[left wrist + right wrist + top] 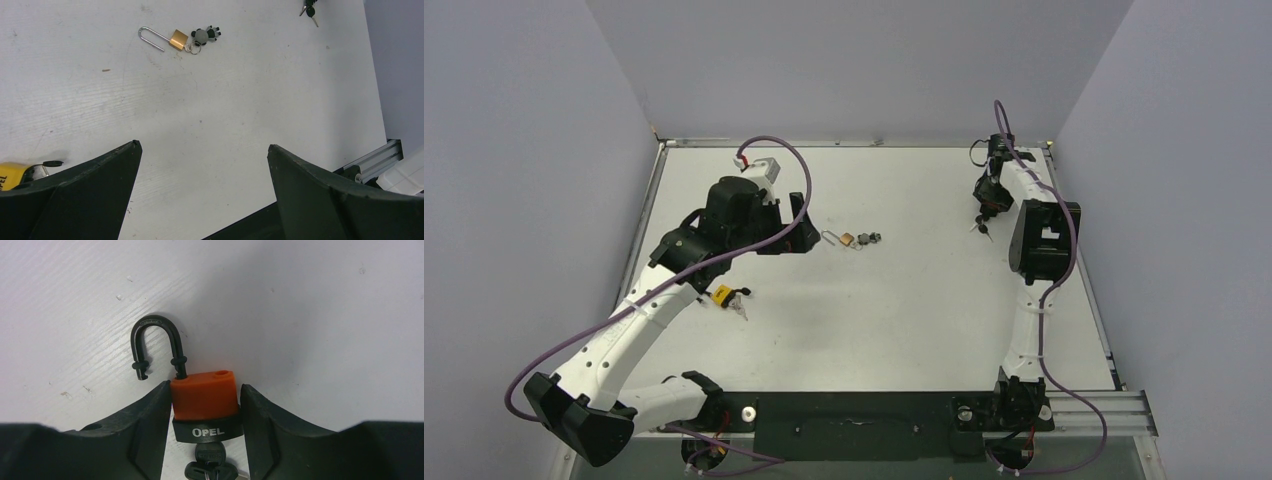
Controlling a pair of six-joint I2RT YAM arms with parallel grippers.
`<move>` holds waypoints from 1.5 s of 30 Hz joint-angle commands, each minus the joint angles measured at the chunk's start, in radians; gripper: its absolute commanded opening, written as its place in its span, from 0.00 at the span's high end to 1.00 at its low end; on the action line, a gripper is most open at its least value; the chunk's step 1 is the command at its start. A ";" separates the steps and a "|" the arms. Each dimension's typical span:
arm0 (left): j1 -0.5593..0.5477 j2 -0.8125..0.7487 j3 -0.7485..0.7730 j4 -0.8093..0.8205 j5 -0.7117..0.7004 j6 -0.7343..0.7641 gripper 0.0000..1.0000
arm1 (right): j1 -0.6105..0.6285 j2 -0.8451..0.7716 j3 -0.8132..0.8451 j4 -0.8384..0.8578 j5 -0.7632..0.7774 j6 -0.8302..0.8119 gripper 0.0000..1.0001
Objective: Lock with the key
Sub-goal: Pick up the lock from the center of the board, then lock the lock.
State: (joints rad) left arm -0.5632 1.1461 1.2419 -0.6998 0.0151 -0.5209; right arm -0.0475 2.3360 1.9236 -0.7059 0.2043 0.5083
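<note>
An orange padlock (204,392) with a black band marked OPEL lies flat on the table. Its black shackle (155,342) is swung open, one leg free of the body. A black key (210,455) sits in its keyhole, with more keys hanging from it. My right gripper (206,386) is shut on the padlock's body, a finger pressed on each side. In the top view this gripper (986,215) is at the far right of the table. My left gripper (203,145) hangs wide open over bare table, holding nothing.
A brass padlock (178,39) with an open long shackle and a grey key fob lies mid-table (848,238), ahead of the left gripper (799,225). A yellow padlock (723,295) with keys lies beneath the left arm. Grey walls enclose the table (904,320).
</note>
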 commanded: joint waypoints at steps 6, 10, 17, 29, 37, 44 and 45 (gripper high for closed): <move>0.014 0.023 0.054 0.038 0.075 -0.044 0.02 | 0.040 -0.152 -0.043 0.001 -0.078 -0.048 1.00; 0.020 0.043 0.057 0.060 0.126 -0.039 0.02 | 0.120 -0.352 -0.149 0.032 -0.127 -0.085 1.00; 0.027 0.089 0.099 0.085 0.232 -0.005 0.01 | 0.321 -0.706 -0.397 0.080 -0.182 -0.145 1.00; 0.013 0.049 0.194 0.189 0.540 0.162 0.10 | 0.559 -1.160 -0.600 0.042 -0.641 -0.169 1.00; -0.045 -0.003 0.182 0.200 0.730 0.267 0.19 | 0.698 -1.293 -0.601 0.007 -0.790 -0.142 1.00; -0.069 -0.003 0.196 0.162 0.828 0.317 0.32 | 0.753 -1.305 -0.571 0.007 -0.860 -0.128 1.00; -0.069 -0.002 0.196 0.162 0.849 0.318 0.34 | 0.754 -1.303 -0.563 0.007 -0.866 -0.126 1.00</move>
State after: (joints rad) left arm -0.6273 1.1522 1.3918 -0.5510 0.7547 -0.2546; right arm 0.6903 1.0355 1.3029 -0.7471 -0.5961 0.3614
